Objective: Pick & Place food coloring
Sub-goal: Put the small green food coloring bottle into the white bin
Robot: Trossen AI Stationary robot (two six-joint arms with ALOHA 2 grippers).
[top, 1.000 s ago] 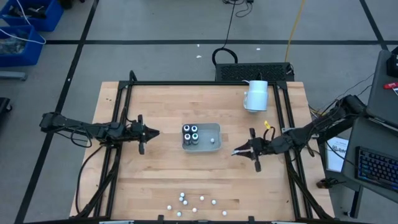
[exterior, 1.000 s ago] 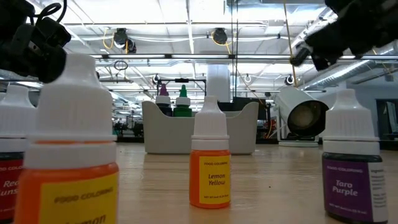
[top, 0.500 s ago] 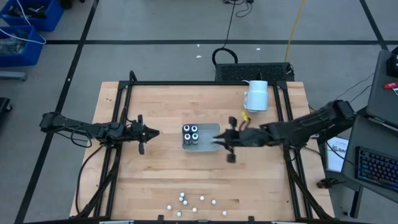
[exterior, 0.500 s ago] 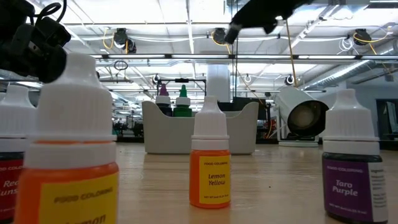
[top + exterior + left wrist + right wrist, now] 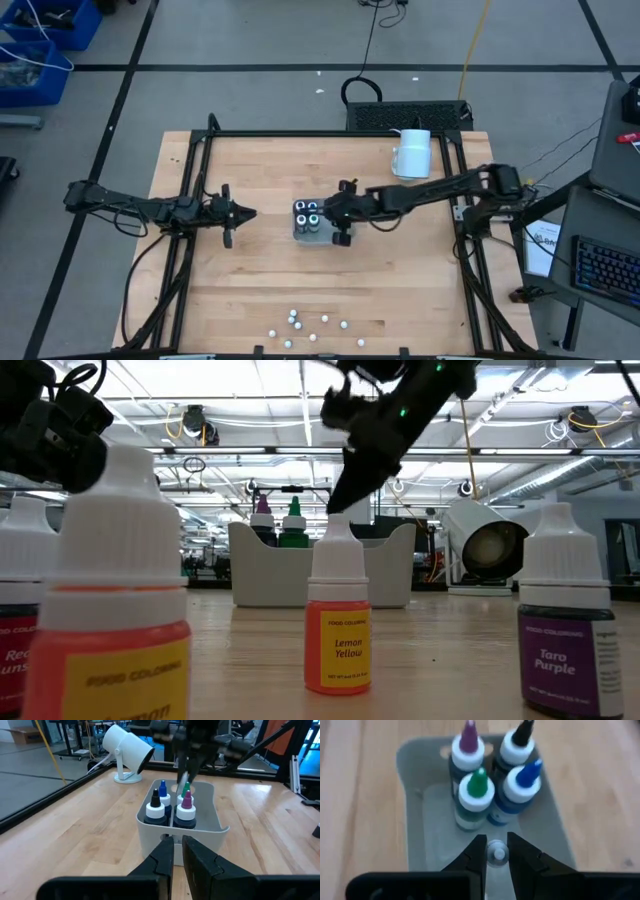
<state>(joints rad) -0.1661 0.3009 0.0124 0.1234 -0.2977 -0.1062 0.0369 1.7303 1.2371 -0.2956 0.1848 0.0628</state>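
Note:
A pale grey tray (image 5: pixel 348 206) sits mid-table with four dark jars (image 5: pixel 307 216) in its left half, their tops purple, black, green and blue (image 5: pixel 492 780). A tiny white-capped bottle (image 5: pixel 496 853) stands in the tray's right half. My right gripper (image 5: pixel 496 851) hangs over it, slightly open, pointing down, its fingers still above the cap. Several more tiny bottles (image 5: pixel 310 325) stand near the table's near edge, among them one labelled Lemon Yellow (image 5: pixel 337 630). My left gripper (image 5: pixel 243 213) waits slightly open, left of the tray.
A large white cylinder (image 5: pixel 412 153) lies on its side toward the far right of the table. A black frame (image 5: pixel 200 180) runs along the table's sides. Bare wood lies between the tray and the bottles at the near edge.
My right arm has swung from the table's right side toward the left, across to the tray, and now points down into the tray's right half over the tiny bottle. The left arm and the bottles have kept still.

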